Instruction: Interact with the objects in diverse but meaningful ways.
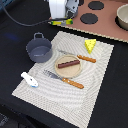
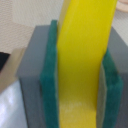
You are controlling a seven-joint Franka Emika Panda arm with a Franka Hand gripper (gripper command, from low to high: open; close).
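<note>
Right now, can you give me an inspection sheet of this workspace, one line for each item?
Surface: dark table with a pale mat on it.
Job's things: pot and cheese on the mat; brown bar on the plate; white-and-blue tool at the mat's edge; banana in the claw.
Clutter: fork and knife beside the plate.
Claw: shut on the banana, green pads against it.
Cables: one dark cable hanging from the arm above the table.
Surroundings: toy stove with a bowl at the back.
</note>
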